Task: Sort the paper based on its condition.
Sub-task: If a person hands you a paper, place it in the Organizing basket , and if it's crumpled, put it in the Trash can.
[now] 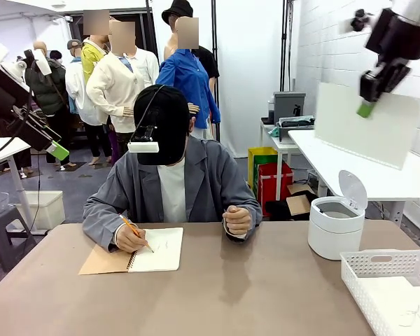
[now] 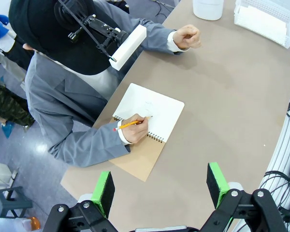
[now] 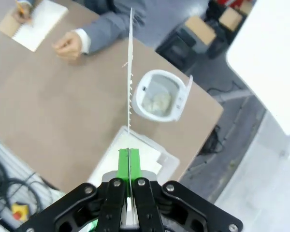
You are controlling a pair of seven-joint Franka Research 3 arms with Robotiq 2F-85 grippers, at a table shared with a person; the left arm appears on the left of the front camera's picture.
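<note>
From the front, the right gripper (image 1: 367, 106) hangs high over the table's (image 1: 231, 294) right edge, clamped on a smooth white sheet (image 1: 378, 129). A basket (image 1: 378, 257) sits at the near right corner. The left wrist camera shows the left gripper (image 2: 160, 184) spread wide and empty above the table's left end. The right wrist camera shows the sheet edge-on between pinched pads, above a bin (image 3: 139, 99) holding a crumpled wad (image 3: 157, 101).

An open spiral notebook (image 1: 157, 250) lies on the brown table (image 1: 266, 294).

White paper (image 1: 378, 129); wad (image 3: 157, 102) seemingly off-white.
</note>
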